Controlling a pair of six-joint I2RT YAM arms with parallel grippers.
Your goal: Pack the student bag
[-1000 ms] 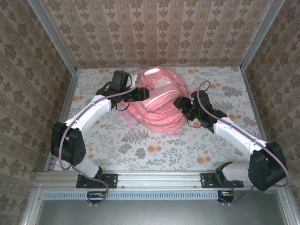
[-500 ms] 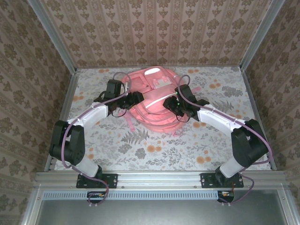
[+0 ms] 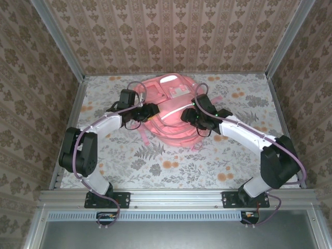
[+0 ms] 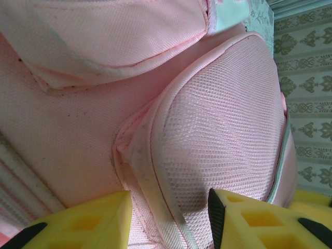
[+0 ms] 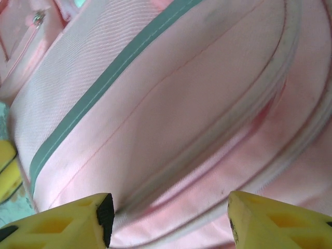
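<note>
Both at student bag — left fingers, right fingers

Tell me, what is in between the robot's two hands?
The pink student bag lies between the left hand and the right hand. The top view shows it, with one hand at each side.

From above, the arms hide both flanks of the student bag from you. The left gripper and right gripper are too small there to read their jaws. On the left wrist camera the bottom edge cuts off the yellow fingers. A ridge of mesh pocket sits between them, and you cannot tell whether it is pinched. On the right wrist camera the bag runs past every edge, slightly blurred, and a yellow shape at the left edge is cropped beyond naming.
</note>
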